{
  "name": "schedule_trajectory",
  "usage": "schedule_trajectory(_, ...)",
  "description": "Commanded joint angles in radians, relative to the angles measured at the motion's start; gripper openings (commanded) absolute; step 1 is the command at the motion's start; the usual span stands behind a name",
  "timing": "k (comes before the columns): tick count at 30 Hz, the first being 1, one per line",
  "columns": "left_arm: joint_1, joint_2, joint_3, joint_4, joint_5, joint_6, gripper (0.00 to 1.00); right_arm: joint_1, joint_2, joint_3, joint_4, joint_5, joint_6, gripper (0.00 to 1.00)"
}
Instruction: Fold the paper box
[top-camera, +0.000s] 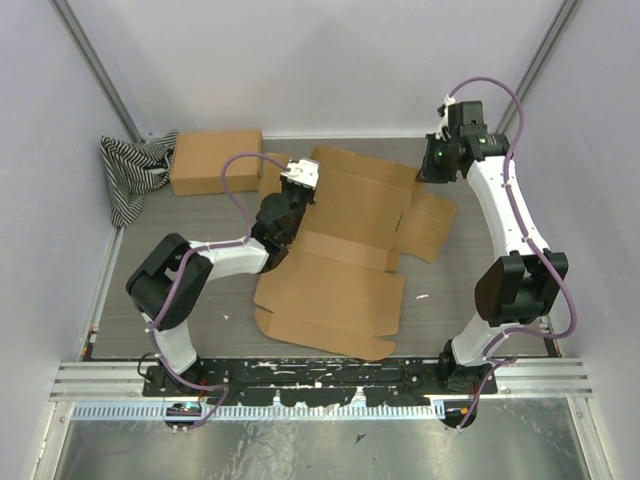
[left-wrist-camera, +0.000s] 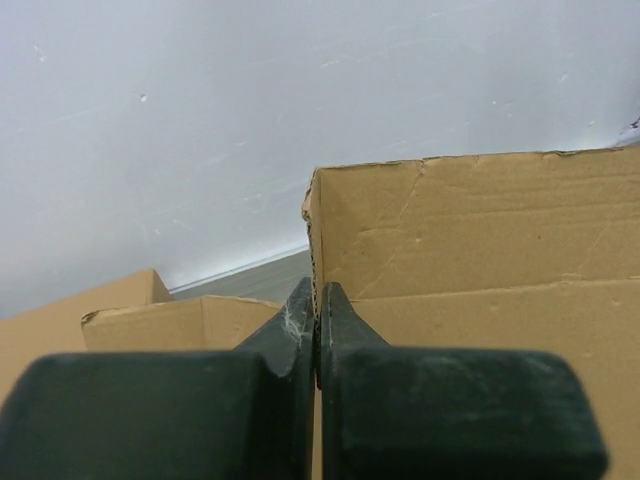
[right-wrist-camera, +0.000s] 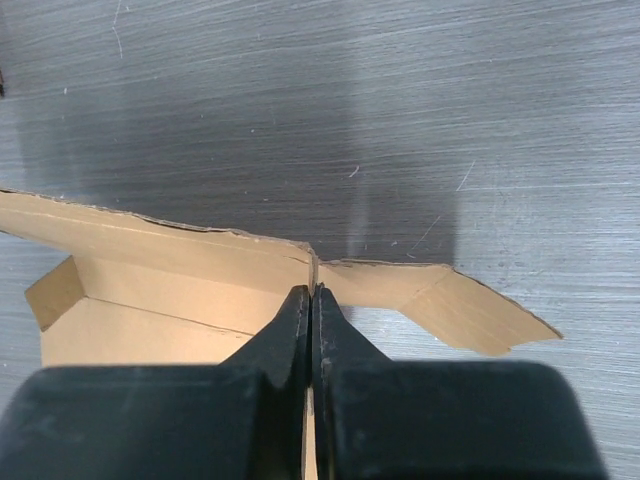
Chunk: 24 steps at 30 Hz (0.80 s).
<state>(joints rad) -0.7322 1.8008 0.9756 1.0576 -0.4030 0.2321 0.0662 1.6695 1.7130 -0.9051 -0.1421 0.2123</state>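
The paper box (top-camera: 340, 265) is a brown die-cut cardboard sheet lying mostly flat in the middle of the table, with its far panel and side flaps partly raised. My left gripper (top-camera: 287, 200) is at the sheet's far left edge. In the left wrist view it (left-wrist-camera: 317, 305) is shut on a thin upright cardboard edge, with a raised panel (left-wrist-camera: 470, 230) to the right. My right gripper (top-camera: 437, 165) is at the far right corner. In the right wrist view it (right-wrist-camera: 312, 300) is shut on an upright cardboard flap (right-wrist-camera: 170, 260).
Another brown cardboard box (top-camera: 215, 160), closed and box-shaped, stands at the far left. A black-and-white striped cloth (top-camera: 128, 175) lies beside it in the left corner. White walls close in the table at the back and sides. A metal rail (top-camera: 320, 375) runs along the near edge.
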Motion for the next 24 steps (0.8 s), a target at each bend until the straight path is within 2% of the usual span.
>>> schedule_trajectory(1, -0.019, -0.010, 0.007, 0.096, -0.074, 0.036, 0.16, 0.001, -0.001, 0.011, 0.004, -0.027, -0.012, 0.01)
schedule_trajectory(3, -0.028, -0.012, 0.022, 0.097, -0.136, 0.051, 0.42, 0.001, -0.005, 0.006, 0.026, -0.006, -0.005, 0.01)
schedule_trajectory(5, -0.041, -0.029, 0.029, 0.087, -0.180, 0.073, 0.60, 0.003, -0.011, 0.002, 0.065, 0.028, 0.012, 0.01)
schedule_trajectory(6, -0.049, -0.043, 0.032, 0.066, -0.196, 0.085, 0.67, 0.005, -0.012, 0.000, 0.087, 0.044, 0.015, 0.01)
schedule_trajectory(8, -0.071, -0.085, 0.052, -0.020, -0.216, 0.105, 0.73, 0.009, -0.012, -0.005, 0.138, 0.072, 0.026, 0.01)
schedule_trajectory(11, -0.087, -0.163, 0.108, -0.266, -0.235, 0.051, 0.77, 0.029, -0.010, -0.014, 0.225, 0.107, 0.022, 0.01)
schedule_trajectory(15, -0.084, -0.256, 0.224, -0.632, -0.332, -0.088, 0.78, 0.058, -0.020, -0.079, 0.403, 0.147, -0.003, 0.01)
schedule_trajectory(18, -0.058, -0.299, 0.353, -0.937, -0.333, -0.214, 0.78, 0.064, -0.019, -0.116, 0.512, 0.157, 0.001, 0.01)
schedule_trajectory(21, 0.043, -0.292, 0.535, -1.321, -0.173, -0.416, 0.75, 0.071, -0.035, -0.185, 0.616, 0.164, 0.013, 0.01)
schedule_trajectory(22, 0.093, -0.286, 0.583, -1.413, -0.087, -0.470, 0.73, 0.077, -0.047, -0.222, 0.665, 0.172, 0.015, 0.01)
schedule_trajectory(24, 0.167, -0.282, 0.620, -1.490, 0.054, -0.517, 0.66, 0.100, -0.080, -0.303, 0.762, 0.216, 0.009, 0.01)
